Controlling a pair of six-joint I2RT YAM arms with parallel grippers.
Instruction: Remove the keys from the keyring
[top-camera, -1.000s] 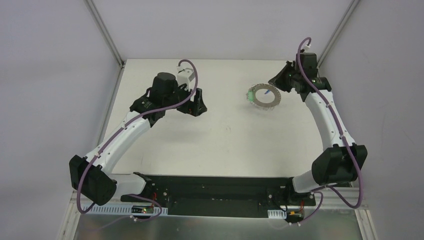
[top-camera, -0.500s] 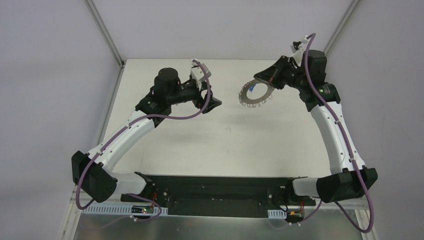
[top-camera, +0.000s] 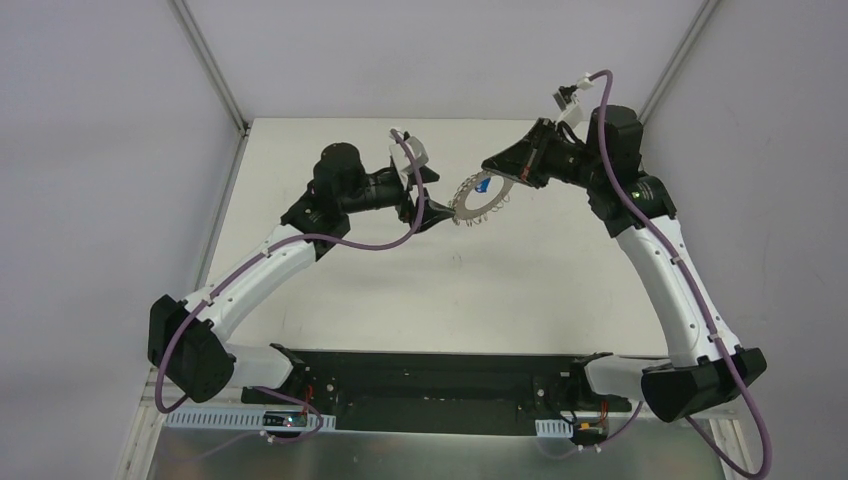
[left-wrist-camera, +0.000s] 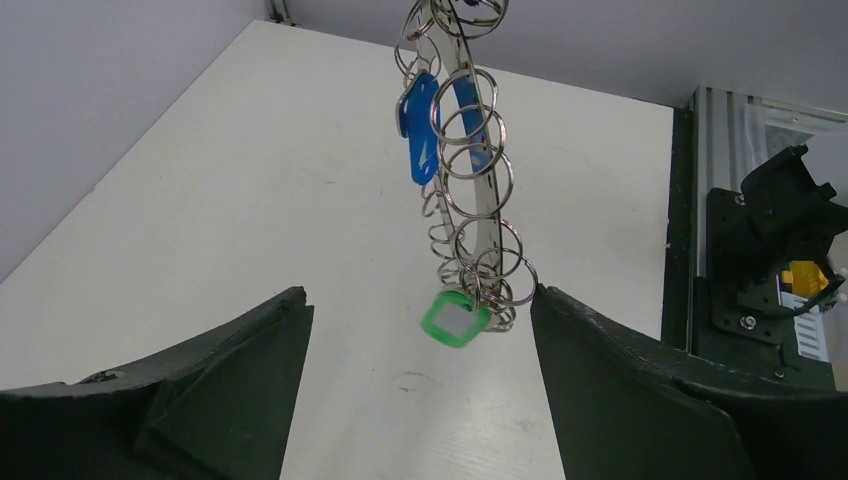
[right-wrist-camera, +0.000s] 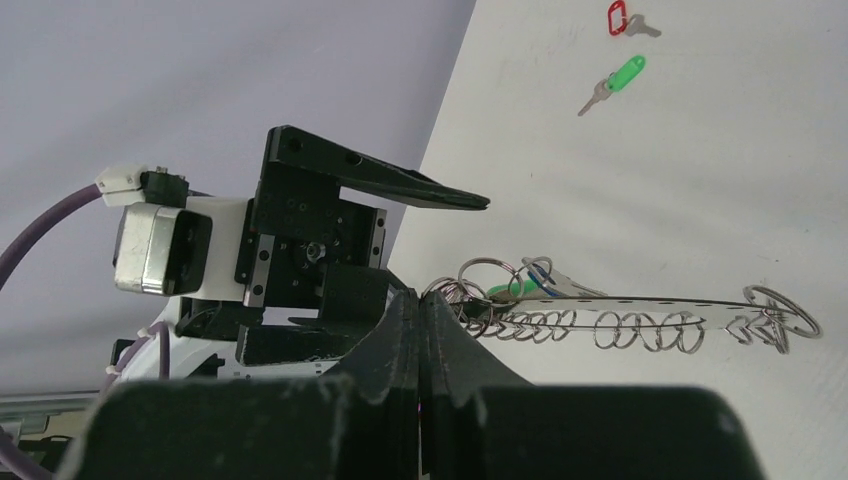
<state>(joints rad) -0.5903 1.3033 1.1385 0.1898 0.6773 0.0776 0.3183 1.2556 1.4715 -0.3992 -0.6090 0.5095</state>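
Some keys (left-wrist-camera: 418, 135) hang on the keyring (top-camera: 487, 197), which the right hand (top-camera: 505, 172) pinches by its rim above the bench (top-camera: 400, 290). It looks stiff, thin and light, so the little plastic tags (left-wrist-camera: 455, 320) seem best to grab. The left hand (top-camera: 428, 197) is wide, turned sideways, the ring between its fingers.

Keyring (left-wrist-camera: 484, 210) hangs right up against the right-hand finger of left end effector (left-wrist-camera: 418, 295) — room only on the other side.

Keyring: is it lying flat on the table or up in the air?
In the air. The right gripper is shut on the rim of the keyring, which hangs edge-on above the table.
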